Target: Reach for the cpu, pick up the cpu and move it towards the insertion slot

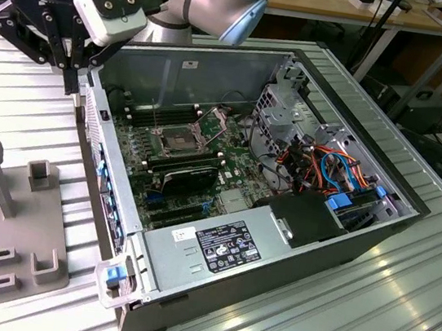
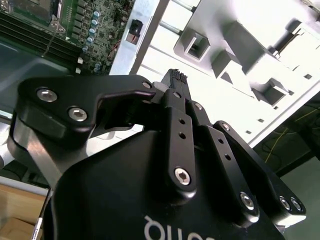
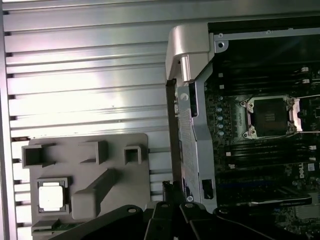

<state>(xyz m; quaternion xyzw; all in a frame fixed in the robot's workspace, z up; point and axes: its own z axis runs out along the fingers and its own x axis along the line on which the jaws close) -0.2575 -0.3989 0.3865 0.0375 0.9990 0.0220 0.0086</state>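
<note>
Well apart from tool, no contact: cpu, flat in a square pocket of grey fixture plate on ribbed metal table. Tool hanging above table just outside pc case wall, betw. fixture plate and case. Fingertips pinched together in second wrist view, nothing held. Insertion slot on far side of tool from cpu, inside case on motherboard, retention plate up, dark centre bare. Reach step judged barely begun. Handling, as a guess: cpu prob. very light, stiff, thin, smooth on top so slippery, and fragile on contact face. Best taken by two opposite side edges and kept level. Pocket walls close round it, so little room for fingertips.
</note>
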